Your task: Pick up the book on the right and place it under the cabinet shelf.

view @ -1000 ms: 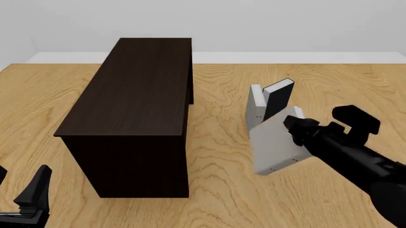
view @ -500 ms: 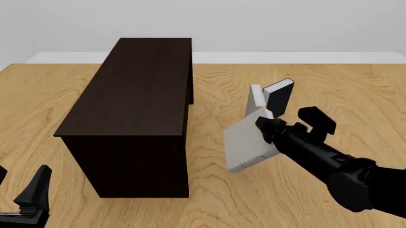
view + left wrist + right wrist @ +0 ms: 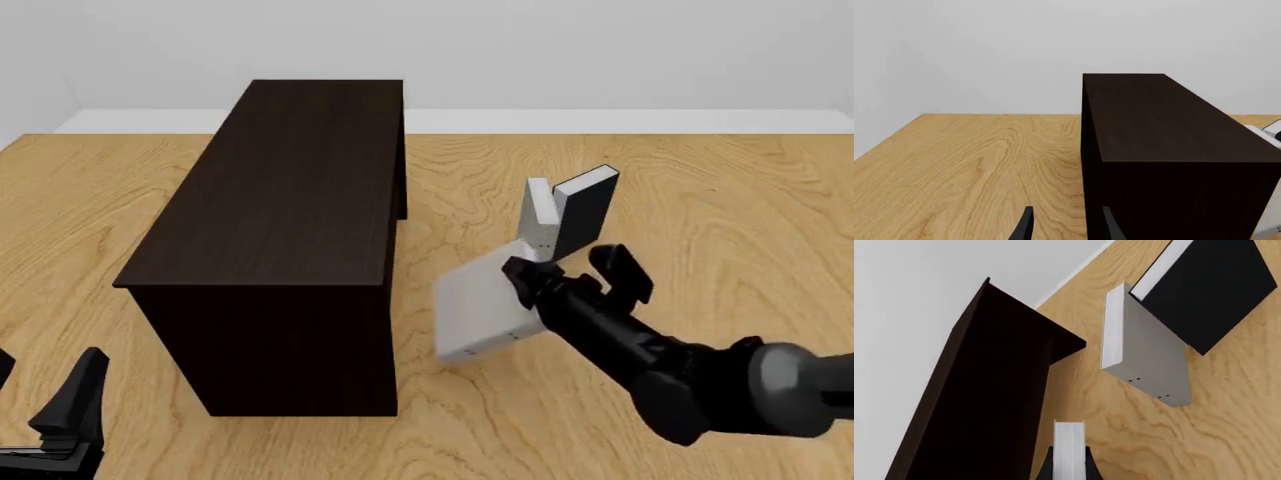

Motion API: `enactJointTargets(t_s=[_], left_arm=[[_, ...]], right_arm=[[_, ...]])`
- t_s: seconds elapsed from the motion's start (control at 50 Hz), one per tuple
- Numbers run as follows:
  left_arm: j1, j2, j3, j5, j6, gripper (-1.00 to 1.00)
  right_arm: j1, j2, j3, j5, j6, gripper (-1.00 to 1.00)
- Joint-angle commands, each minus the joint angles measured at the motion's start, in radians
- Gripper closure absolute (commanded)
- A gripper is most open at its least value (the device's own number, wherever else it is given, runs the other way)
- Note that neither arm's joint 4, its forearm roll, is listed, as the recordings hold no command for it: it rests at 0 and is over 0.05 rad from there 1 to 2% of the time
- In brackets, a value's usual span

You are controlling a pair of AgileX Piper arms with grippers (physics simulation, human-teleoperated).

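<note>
My right gripper (image 3: 525, 281) is shut on the light-grey book (image 3: 479, 304) and holds it tilted above the table, just right of the cabinet shelf (image 3: 274, 225), a little apart from its near right corner. In the right wrist view the book's white page edge (image 3: 1069, 449) sits between my fingers (image 3: 1045, 468), with the cabinet's dark side (image 3: 981, 390) close beside it. My left gripper (image 3: 43, 405) is open and empty at the near left corner. In the left wrist view it (image 3: 1066, 231) is open in front of the cabinet's end (image 3: 1167, 150).
A second grey book (image 3: 538, 215) and a black-covered book (image 3: 587, 198) stand leaning together behind the held book; both show in the right wrist view, the grey one (image 3: 1151, 360) and the black one (image 3: 1207, 290). Bare wooden table (image 3: 694, 200) lies to the right.
My right gripper has carried the grey book leftward toward the cabinet, away from the two standing books. The left arm has not moved.
</note>
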Motion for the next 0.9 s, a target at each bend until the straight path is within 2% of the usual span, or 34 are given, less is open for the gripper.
enactJointTargets(t_s=[0.02,0.06,0.1,0.32,0.7,0.86,0.88,0.9], left_arm=[[0.000,0.000,-0.001,0.001,0.000,-1.00],[0.000,-0.001,-0.001,0.001,0.000,-1.00],[0.000,-0.001,-0.001,0.001,0.000,-1.00],[0.000,-0.001,-0.001,0.001,0.000,-1.00],[0.000,0.000,-0.001,0.001,0.000,-1.00],[0.000,-0.001,-0.001,0.001,0.000,-1.00],[0.000,-0.001,-0.001,0.001,0.000,-1.00],[0.000,0.000,-0.001,0.001,0.000,-1.00]], right_arm=[[0.032,0.096,-0.017,-0.130,0.106,1.00],[0.045,0.119,-0.012,-0.170,0.132,1.00],[0.044,0.122,-0.021,-0.164,0.126,1.00],[0.058,0.201,-0.029,-0.263,0.183,1.00],[0.037,0.306,-0.080,-0.270,0.171,1.00],[0.024,0.327,-0.092,-0.248,0.144,1.00],[0.009,0.314,-0.102,-0.211,0.115,1.00],[0.008,0.314,-0.103,-0.210,0.110,1.00]])
